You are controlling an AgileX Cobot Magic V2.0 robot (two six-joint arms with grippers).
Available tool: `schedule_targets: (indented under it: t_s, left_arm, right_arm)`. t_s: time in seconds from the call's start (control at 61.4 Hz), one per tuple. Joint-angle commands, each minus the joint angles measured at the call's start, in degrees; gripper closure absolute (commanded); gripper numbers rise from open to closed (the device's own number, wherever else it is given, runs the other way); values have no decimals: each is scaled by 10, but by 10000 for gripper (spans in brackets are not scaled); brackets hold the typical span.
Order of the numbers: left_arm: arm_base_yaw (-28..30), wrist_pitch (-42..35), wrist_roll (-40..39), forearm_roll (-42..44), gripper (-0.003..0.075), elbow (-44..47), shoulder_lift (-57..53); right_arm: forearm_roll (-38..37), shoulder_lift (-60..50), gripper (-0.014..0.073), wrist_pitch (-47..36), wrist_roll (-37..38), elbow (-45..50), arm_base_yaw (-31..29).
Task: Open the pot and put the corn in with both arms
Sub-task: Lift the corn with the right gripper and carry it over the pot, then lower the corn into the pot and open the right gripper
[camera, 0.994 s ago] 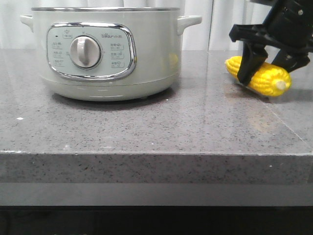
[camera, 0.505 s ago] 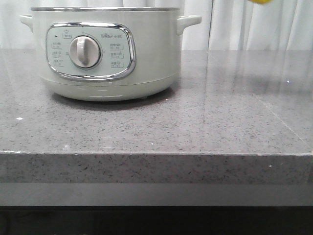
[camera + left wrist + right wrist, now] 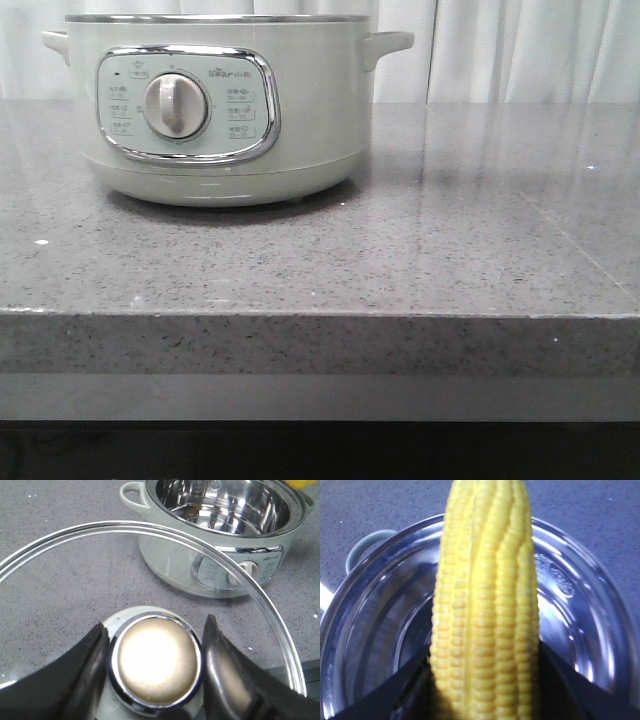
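The pale-green pot (image 3: pixel 215 110) stands at the back left of the grey counter, its lid off; its steel inside shows in the left wrist view (image 3: pixel 225 510) and in the right wrist view (image 3: pixel 580 625). My left gripper (image 3: pixel 156 665) is shut on the chrome knob (image 3: pixel 156 662) of the glass lid (image 3: pixel 75 580), held off to the side of the pot. My right gripper (image 3: pixel 485 680) is shut on the yellow corn (image 3: pixel 487 595) and holds it above the open pot. A bit of the corn shows at the edge of the left wrist view (image 3: pixel 299 483). Neither gripper shows in the front view.
The grey stone counter (image 3: pixel 450 230) stretches to the right of the pot, with its front edge near the camera. White curtains (image 3: pixel 520 50) hang behind.
My right gripper lifted the corn off the counter at the right and rose out of the front view. The counter spot where the corn lay is bare now.
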Motion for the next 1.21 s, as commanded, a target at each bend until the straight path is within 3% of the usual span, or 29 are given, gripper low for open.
schedule_targets:
  t_s: [0.0,0.375,0.636,1.01,1.19]
  left_arm:
    - [1,-88,-4,-13,638,-22,1]
    - [1,-88,-4,-13,638,-22,1]
    - [1,-88,-4,-13,638,-22,1]
    - [1,-88,-4,-13,638,-22,1]
    - [1,-88,-4,-13,638,-22,1]
  right_arm:
    - [12,4,417,-14,-6,-51,10]
    - [11,49,407,55,-6,-65,15]
    - [11,49,206,66,-6,-65,15]
    - [11,48,55,63,-6,-65,15]
    - [11,46,47,60,-6,-66,15]
